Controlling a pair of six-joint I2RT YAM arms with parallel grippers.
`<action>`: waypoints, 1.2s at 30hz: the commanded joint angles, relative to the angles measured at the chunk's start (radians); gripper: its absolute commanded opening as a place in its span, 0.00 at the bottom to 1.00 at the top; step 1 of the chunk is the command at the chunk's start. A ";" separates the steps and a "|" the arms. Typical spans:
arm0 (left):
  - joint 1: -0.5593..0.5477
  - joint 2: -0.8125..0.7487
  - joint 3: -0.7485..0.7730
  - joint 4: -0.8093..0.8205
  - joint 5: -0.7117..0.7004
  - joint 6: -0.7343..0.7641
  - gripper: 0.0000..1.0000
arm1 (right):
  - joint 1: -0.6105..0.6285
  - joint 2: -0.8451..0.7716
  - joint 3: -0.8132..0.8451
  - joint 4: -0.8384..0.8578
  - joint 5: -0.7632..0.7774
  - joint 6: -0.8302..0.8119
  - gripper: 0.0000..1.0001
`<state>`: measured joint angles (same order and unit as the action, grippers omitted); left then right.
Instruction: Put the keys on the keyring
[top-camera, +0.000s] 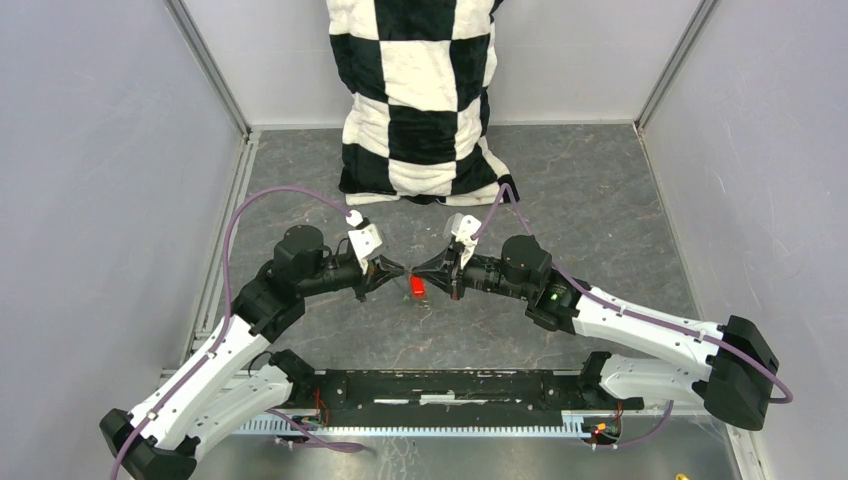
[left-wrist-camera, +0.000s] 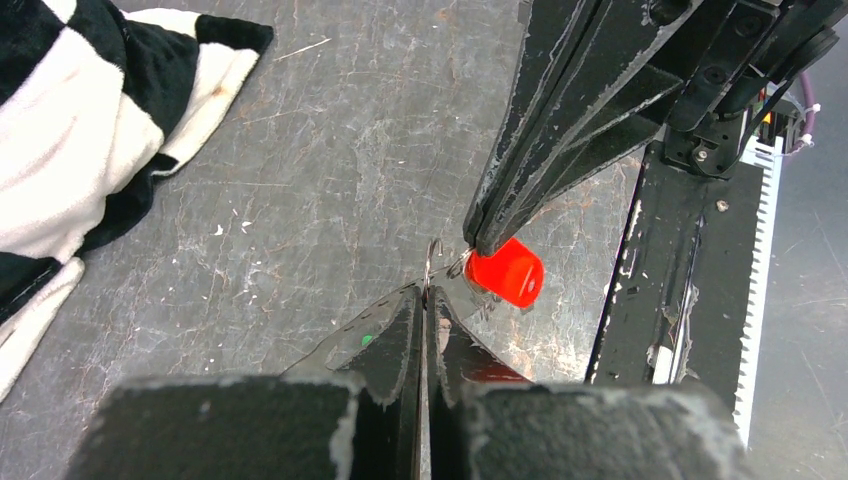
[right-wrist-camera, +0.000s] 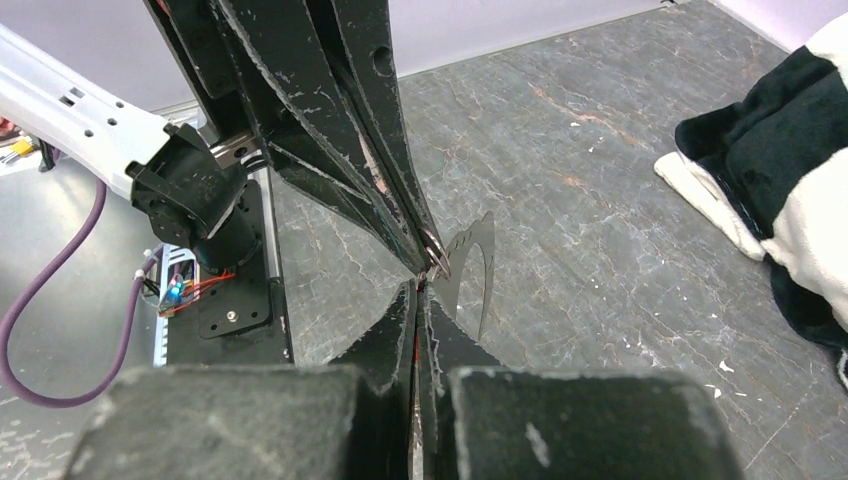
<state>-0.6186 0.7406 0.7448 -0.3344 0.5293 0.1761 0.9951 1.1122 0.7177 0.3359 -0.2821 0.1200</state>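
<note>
Both arms meet tip to tip above the table (top-camera: 600, 200), just in front of the checkered blanket (top-camera: 420, 90), near its lower edge.

The right gripper (left-wrist-camera: 484, 240) has its jaws fully closed on the red key (left-wrist-camera: 508, 274). The plastic head sits just below the fingertips, on the side facing away from the blanket.

The left gripper (left-wrist-camera: 425, 296) has its jaws pressed together on the keyring (left-wrist-camera: 433, 252). A short piece of thin wire shows, standing up out of the tips. More of the loop is visible in the right wrist view, as a curved arc beside the tips.

A green fleck (left-wrist-camera: 368, 340) shows beyond the left finger. Whether it belongs to the second key cannot be told.

Each part is pinched at its edge, probably to leave the wire end and the key's metal end exposed for threading. Wire and key lie just beside each other. Whether the key is already on the wire cannot be told. The step in hand appears to be fine alignment.
</note>
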 joint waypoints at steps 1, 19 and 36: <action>-0.001 -0.009 0.005 0.052 0.023 0.027 0.02 | 0.008 0.001 0.045 0.064 0.027 0.015 0.00; -0.001 -0.001 0.004 0.041 0.013 0.045 0.02 | 0.008 0.024 0.068 0.079 0.010 0.023 0.01; -0.001 -0.015 -0.001 0.028 0.043 0.080 0.02 | 0.008 0.029 0.075 0.090 0.029 0.033 0.01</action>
<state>-0.6186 0.7433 0.7448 -0.3401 0.5343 0.2073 0.9997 1.1366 0.7425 0.3660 -0.2691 0.1387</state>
